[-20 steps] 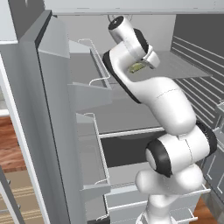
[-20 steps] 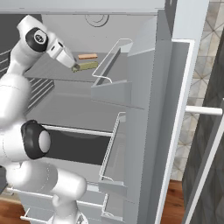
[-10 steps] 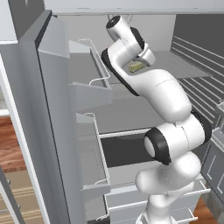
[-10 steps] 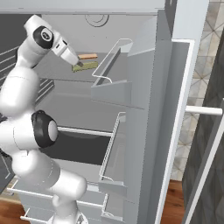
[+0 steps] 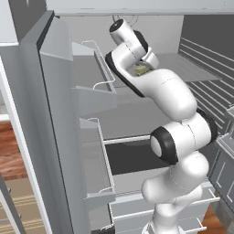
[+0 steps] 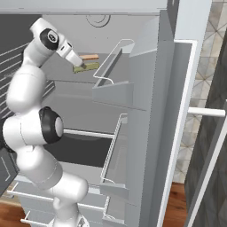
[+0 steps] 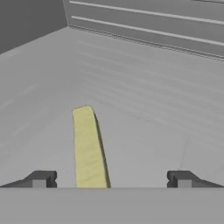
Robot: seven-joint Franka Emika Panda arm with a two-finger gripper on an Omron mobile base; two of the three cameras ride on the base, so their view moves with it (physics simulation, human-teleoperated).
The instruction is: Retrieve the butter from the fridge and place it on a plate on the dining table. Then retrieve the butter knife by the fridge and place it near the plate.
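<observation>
- The white arm's two-finger gripper [image 7: 111, 179] is reaching into the open pale grey fridge [image 6: 177, 111], jaws spread wide, gripping nothing.
- The thin olive-yellow butter stick [image 7: 89, 148] is lying between them, left of centre, not yet grasped.
- Plating and knife fetching are waiting.

A kitchen: an open fridge [image 6: 146, 66] with door shelves [image 6: 113, 88] and tiled wall [image 6: 199, 88].

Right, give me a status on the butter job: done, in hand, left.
Done: the fridge stands open and the arm has reached its upper shelf. In hand: the open claw straddles the butter, which lies on the shelf, not gripped yet. Left: grasp it, carry it to the plate, then fetch the knife.
</observation>
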